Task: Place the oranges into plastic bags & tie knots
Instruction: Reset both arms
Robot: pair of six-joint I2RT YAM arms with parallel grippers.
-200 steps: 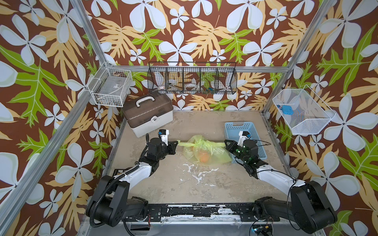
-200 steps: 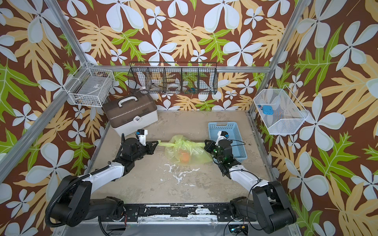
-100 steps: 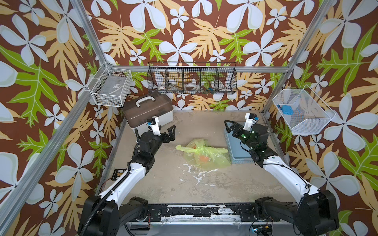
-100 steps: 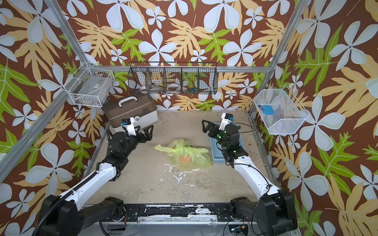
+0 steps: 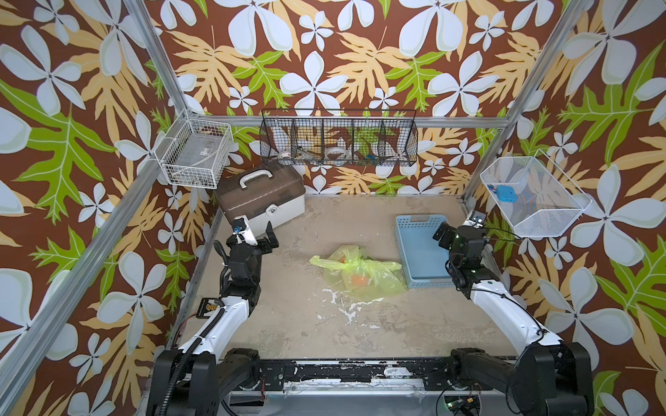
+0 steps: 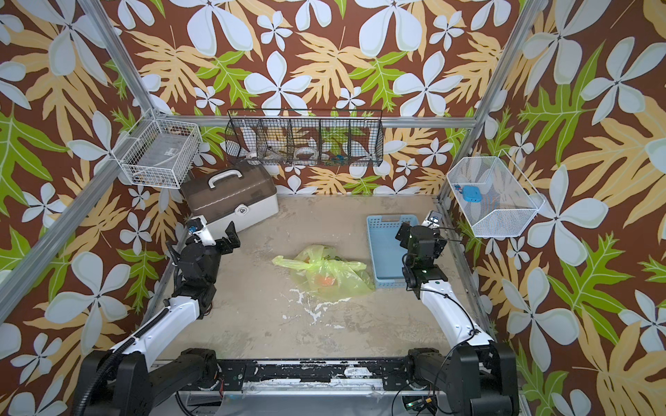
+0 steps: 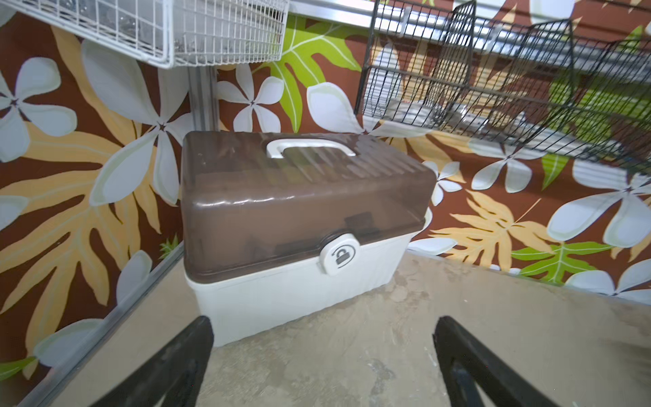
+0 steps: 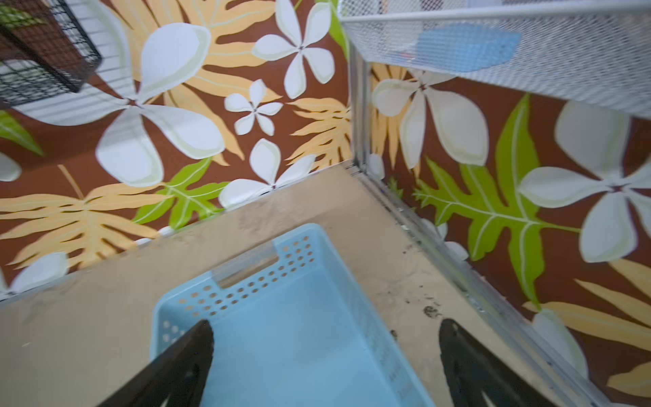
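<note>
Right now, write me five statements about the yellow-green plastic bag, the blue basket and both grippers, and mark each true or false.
1. The translucent yellow-green plastic bag lies on the table, held by neither gripper. True.
2. The left gripper is shut. False: its jaws stand wide apart, facing the brown-lidded white storage box.
3. A round orange fruit shows through the bag. True.
4. The light-blue slotted plastic basket holds an orange. False: no fruit shows in it.
5. The right gripper grips a bag handle. False: it is open, near the basket, apart from the bag.
</note>
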